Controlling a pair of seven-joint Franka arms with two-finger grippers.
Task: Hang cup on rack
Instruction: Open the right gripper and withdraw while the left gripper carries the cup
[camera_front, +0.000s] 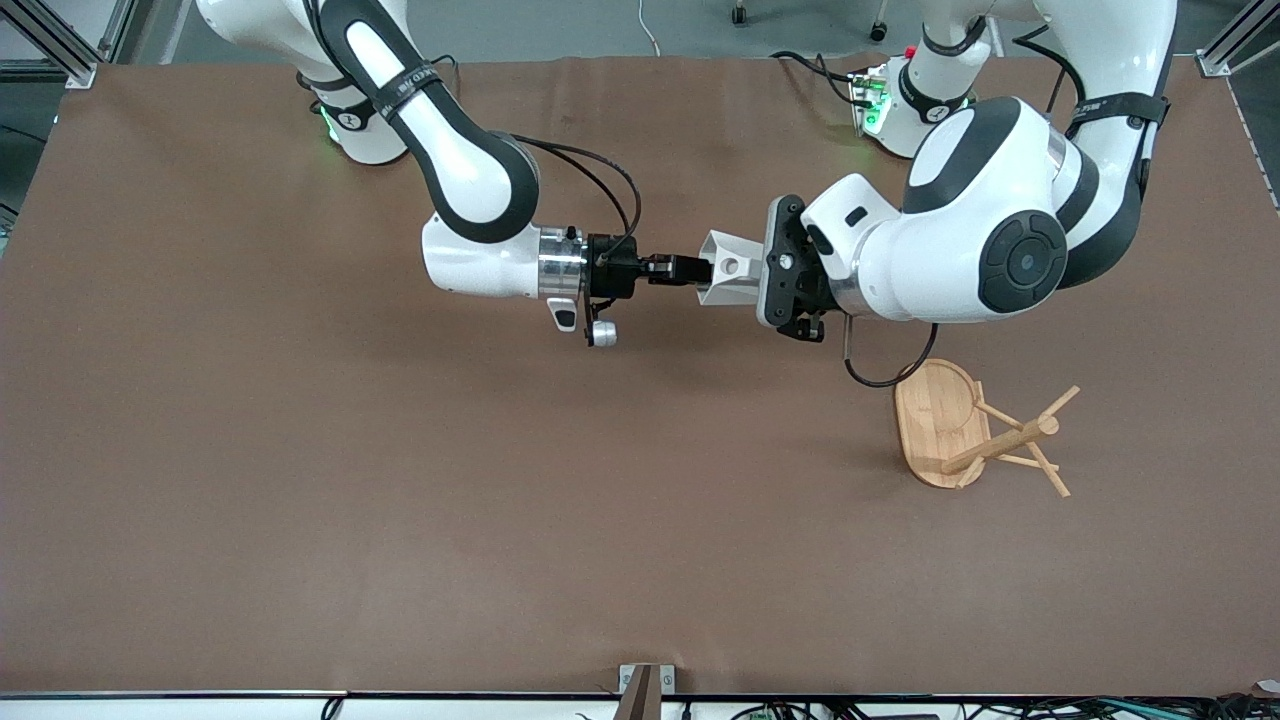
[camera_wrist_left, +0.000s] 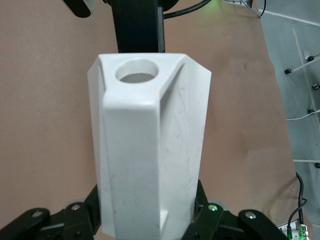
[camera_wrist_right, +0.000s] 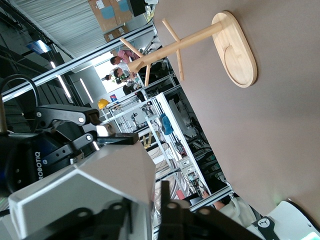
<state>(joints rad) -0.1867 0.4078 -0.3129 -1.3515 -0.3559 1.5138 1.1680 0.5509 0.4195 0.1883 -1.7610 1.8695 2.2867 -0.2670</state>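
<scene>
Two glossy white Franka arms with black joint bands

Black cables loop along each arm; green lights glow at both bases. The right gripper (camera_front: 690, 270) is black behind a silver ring; the left gripper (camera_front: 775, 262) is black, lettered ROBOTIQ.

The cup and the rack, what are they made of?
The cup looks like hard white plastic, though glazed ceramic is possible: smooth, faintly shiny, with fine scratches on its flat faces. The rack looks like light bamboo or wood: pale tan, matte, with a faint grain on its oval base and thin pegs.
</scene>
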